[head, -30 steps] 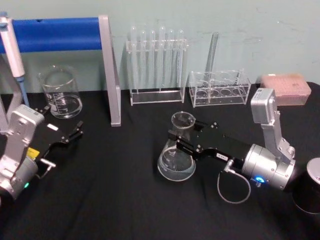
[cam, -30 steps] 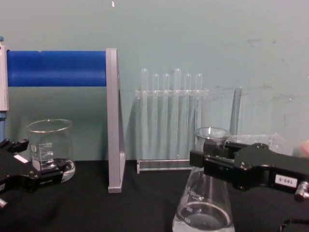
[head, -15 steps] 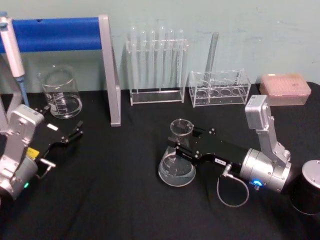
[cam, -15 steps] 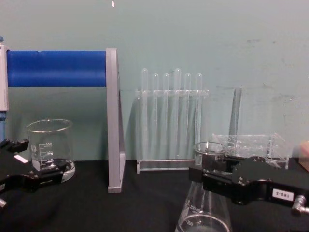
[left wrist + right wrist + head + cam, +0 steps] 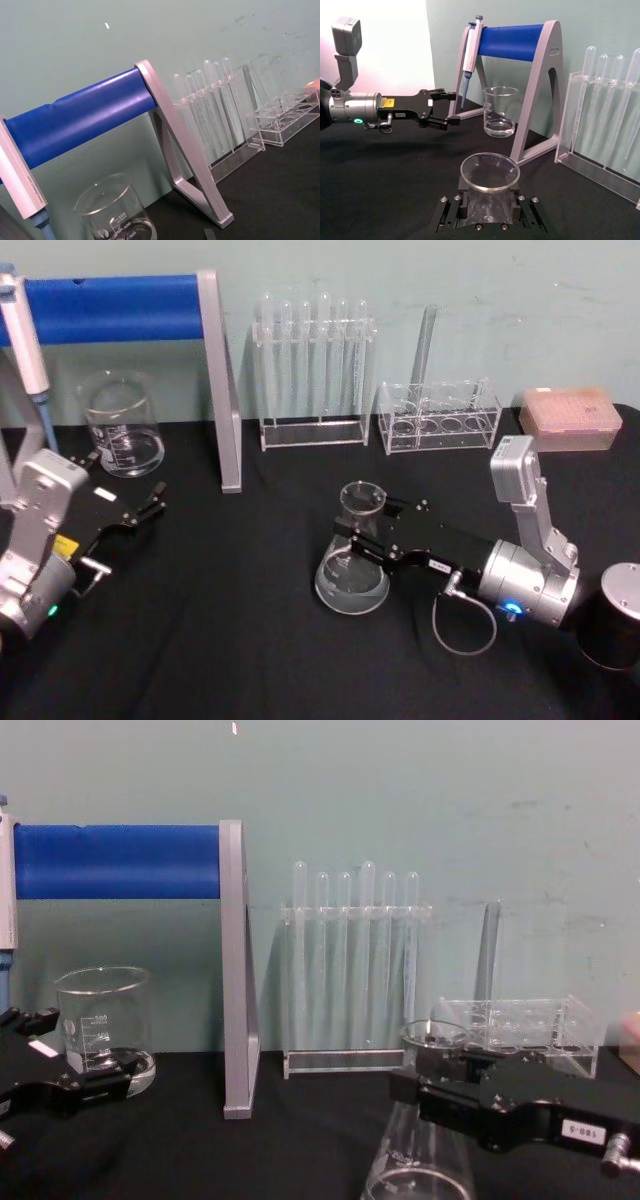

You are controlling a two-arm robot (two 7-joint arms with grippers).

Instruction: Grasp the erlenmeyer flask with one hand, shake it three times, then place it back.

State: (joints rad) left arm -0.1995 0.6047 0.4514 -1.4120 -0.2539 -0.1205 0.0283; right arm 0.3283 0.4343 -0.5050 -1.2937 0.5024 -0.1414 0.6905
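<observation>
The erlenmeyer flask (image 5: 350,578) is clear glass with a wide base and stands upright near the middle of the black table. My right gripper (image 5: 366,529), the hand, comes in from the right and is shut on the flask's neck just under the flared rim. The chest view has the flask (image 5: 412,1165) low at the bottom edge with the right gripper (image 5: 432,1082) clamped across its neck. I cannot tell whether the base touches the table. In the right wrist view the flask's rim (image 5: 490,172) sits between the black fingers. My left gripper (image 5: 150,506) rests open at the left, near the beaker.
A glass beaker (image 5: 122,426) stands at the back left under a blue-barred pipette stand (image 5: 110,308). A test tube rack (image 5: 315,370), a low clear rack (image 5: 440,418) and a pink box (image 5: 568,418) line the back. A dark cylinder (image 5: 615,625) sits at the right edge.
My right gripper has come down with the flask in it. The left arm has not moved.
</observation>
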